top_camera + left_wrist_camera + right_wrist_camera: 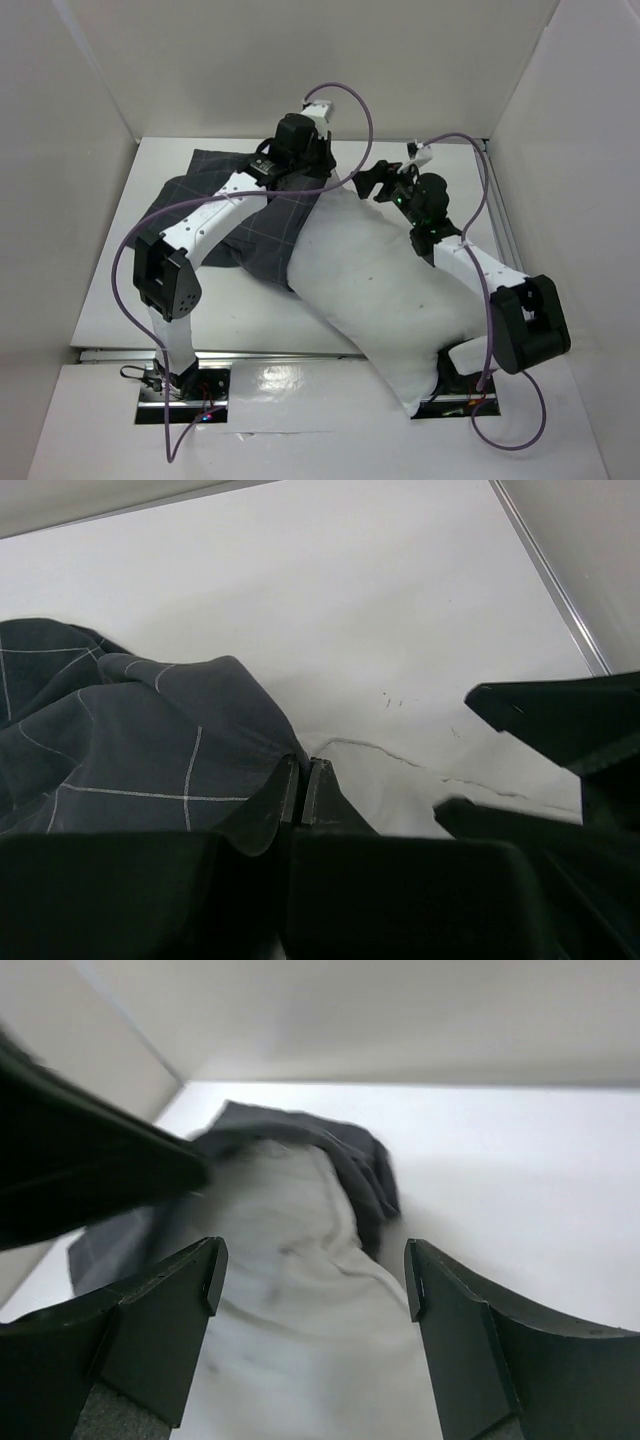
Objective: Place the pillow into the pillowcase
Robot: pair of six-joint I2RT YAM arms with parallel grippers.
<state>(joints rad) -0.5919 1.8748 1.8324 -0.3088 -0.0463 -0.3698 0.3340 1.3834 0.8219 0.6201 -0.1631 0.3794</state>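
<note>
**Pillowcase Hem Being Pinched, Pillow Lying Mostly Outside**

On the left of the counter (230,315), the pillowcase (262,238) is being seen bunched and rumpled, dark grey with pale grid lines. Its edge is being met by the left hand (303,790), whose jaws are being pressed fully together. In the left wrist view the cloth is running right into the tips, so a fold of the hem appears to be pinched there, though the fold itself is being hidden between the pads.

Toward the middle and right, the pillow (390,290) is lying on a slant. Only its far end is being covered by the mouth of the pillowcase; the much larger part is being left bare, and the near corner is reaching the counter's near edge beside the right arm's base. Over the far end, the right hand (312,1280) is being held wide open, with nothing between its jaws.

The pillow is being judged light, soft and springy, likely to squash under a grip and bulge against the mouth. It is probably best taken at a corner or along a seam, where the stuffing is thin. The pillowcase is being judged limp and thin, likely to slip, and best held at the hem beside the mouth.
</note>
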